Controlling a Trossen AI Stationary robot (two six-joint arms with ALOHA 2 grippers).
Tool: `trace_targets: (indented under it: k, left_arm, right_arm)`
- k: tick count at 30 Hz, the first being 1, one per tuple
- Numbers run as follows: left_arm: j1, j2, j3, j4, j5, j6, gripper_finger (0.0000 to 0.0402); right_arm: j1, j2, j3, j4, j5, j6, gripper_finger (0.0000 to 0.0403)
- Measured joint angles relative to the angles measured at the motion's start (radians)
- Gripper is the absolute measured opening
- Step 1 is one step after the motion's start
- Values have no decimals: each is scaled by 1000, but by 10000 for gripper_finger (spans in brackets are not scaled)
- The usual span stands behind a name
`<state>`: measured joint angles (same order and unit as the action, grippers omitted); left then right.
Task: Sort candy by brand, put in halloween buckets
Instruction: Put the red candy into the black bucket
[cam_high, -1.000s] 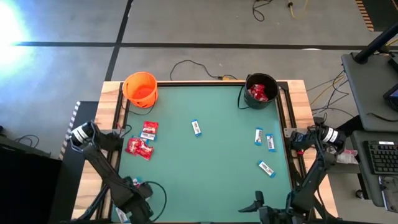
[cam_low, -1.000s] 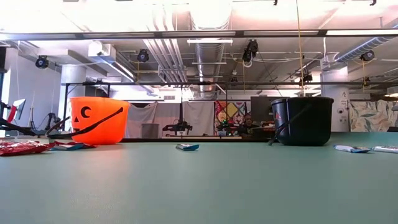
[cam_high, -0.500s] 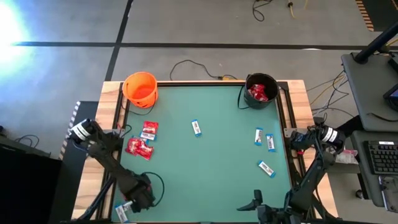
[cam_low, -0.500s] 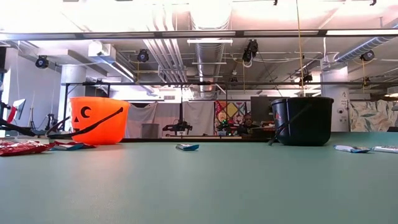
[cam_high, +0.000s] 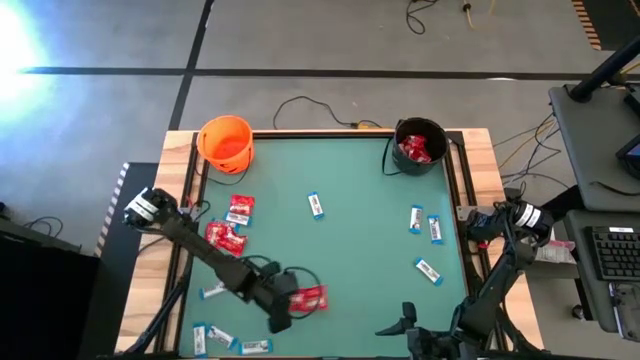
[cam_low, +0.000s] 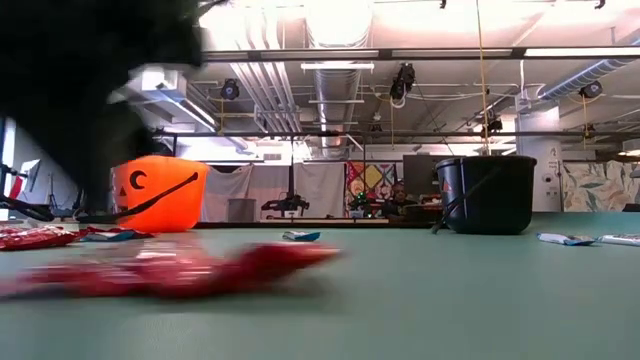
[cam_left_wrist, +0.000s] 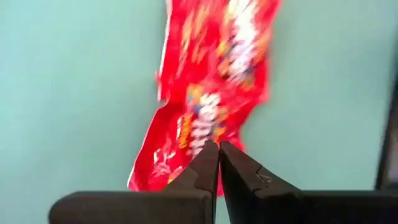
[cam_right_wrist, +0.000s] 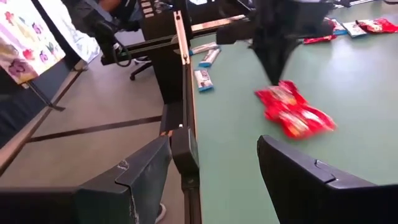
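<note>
My left gripper (cam_high: 288, 307) is down at the near middle of the green table (cam_high: 360, 250), shut on a crinkly red candy packet (cam_high: 309, 297). The same packet (cam_low: 170, 270) shows blurred in the low view. My right gripper (cam_high: 398, 324) waits open at the near edge, to the right of it, with nothing between its fingers. The orange bucket (cam_high: 226, 143) stands at the far left corner. At the far right stands the black bucket (cam_high: 420, 146), with red packets inside. Two more red packets (cam_high: 224, 237) lie at the left, and blue-and-white bars (cam_high: 425, 225) at the right. My left gripper pinches the red packet between its two shut fingertips, a little in from the packet's near end (cam_left_wrist: 196, 134). The fingers slant steeply down from above. The rest of the packet stretches away from the tips (cam_right_wrist: 292, 112), low over or on the table.
One bar (cam_high: 316, 205) lies mid-table and another (cam_high: 428, 270) near the right side. Several bars (cam_high: 215, 337) lie at the near left corner, by the wooden frame. Cables run along the floor behind the table.
My left gripper has swung from the near left corner toward the table's right along the near edge, has sunk and has tipped to point steeply down. The red packet, unseen before, has come with it to the near middle of the table.
</note>
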<state>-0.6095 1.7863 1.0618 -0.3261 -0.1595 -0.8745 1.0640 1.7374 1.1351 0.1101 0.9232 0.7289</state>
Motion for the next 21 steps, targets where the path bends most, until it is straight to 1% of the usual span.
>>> trace_targets:
  k: [2, 6, 9, 12, 13, 15, 18, 19, 21]
  left_arm:
    - [12, 0, 37, 22, -44, 64, 0]
    - [12, -1, 97, 18, -54, 121, 0]
    - [-11, -2, 100, -30, -50, 84, 0]
    - [-34, -2, 70, -30, -49, -14, 0]
    - [-42, -2, 61, -14, -70, -47, 0]
    - [-66, -2, 37, 81, -144, -86, 0]
    - [-108, -2, -10, 238, -249, -81, 0]
    - [-117, -2, -17, 252, -275, -79, 0]
    - [-124, -3, -17, 230, -315, -93, 0]
  right_arm:
    - [-2, 0, -1, -1, -5, -9, 233]
    - [-5, 0, -5, -16, -6, -15, 233]
    - [-19, 0, -8, -60, -7, -3, 233]
    - [-42, 0, -11, -77, -7, -13, 233]
    - [-49, 0, -13, -76, -10, -29, 233]
    - [-65, 0, -21, -74, -42, -45, 233]
    - [-87, 3, -38, -76, -116, -46, 234]
    - [-94, 3, -43, -76, -120, -45, 236]
    - [-111, 3, -50, -76, -119, -45, 247]
